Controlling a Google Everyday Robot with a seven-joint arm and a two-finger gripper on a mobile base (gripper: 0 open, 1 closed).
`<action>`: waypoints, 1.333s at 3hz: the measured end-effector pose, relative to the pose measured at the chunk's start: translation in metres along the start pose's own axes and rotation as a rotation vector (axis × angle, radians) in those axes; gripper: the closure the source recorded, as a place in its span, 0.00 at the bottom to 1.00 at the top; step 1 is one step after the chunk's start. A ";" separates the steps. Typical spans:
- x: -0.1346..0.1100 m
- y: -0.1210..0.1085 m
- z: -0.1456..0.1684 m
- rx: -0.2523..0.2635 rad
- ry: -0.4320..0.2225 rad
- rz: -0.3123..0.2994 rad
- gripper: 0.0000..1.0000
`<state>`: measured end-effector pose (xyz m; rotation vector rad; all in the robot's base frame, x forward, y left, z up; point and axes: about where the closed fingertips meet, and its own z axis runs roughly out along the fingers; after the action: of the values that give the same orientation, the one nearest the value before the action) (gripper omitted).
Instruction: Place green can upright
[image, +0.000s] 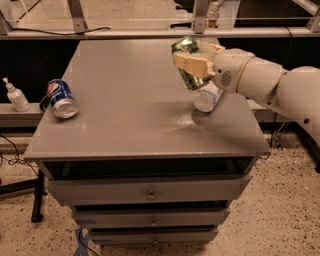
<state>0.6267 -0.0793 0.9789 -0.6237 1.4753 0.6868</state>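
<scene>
Over the 2 o'clock part of the grey table (125, 125), the gripper (196, 59) is closed around the green can (185, 46). One tan finger (191, 63) crosses the can's near side and the other shows behind it. The can is tilted, its silver top leaning toward 11 o'clock and its lower end pointing toward 5 o'clock. It appears to be held off the tabletop. The white arm (270, 85) comes in from 3 o'clock. Just below the gripper, toward 5 o'clock from the can, a clear bottle (206, 99) rests on the table, partly hidden by the wrist. At the table's 9 o'clock edge, well apart from the green can, a blue Pepsi can (62, 98) lies on its side with a silver end facing the camera. Further out at 9 o'clock, off the table, a white pump bottle (15, 96) stands upright on a ledge. Drawers (150, 192) fill the front of the table below.
</scene>
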 end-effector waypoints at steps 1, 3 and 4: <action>0.004 -0.028 -0.035 0.026 -0.039 0.025 1.00; 0.007 -0.030 -0.045 0.016 -0.100 0.087 1.00; 0.015 -0.037 -0.073 0.015 -0.170 0.160 1.00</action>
<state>0.6050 -0.1583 0.9617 -0.4277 1.3796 0.8314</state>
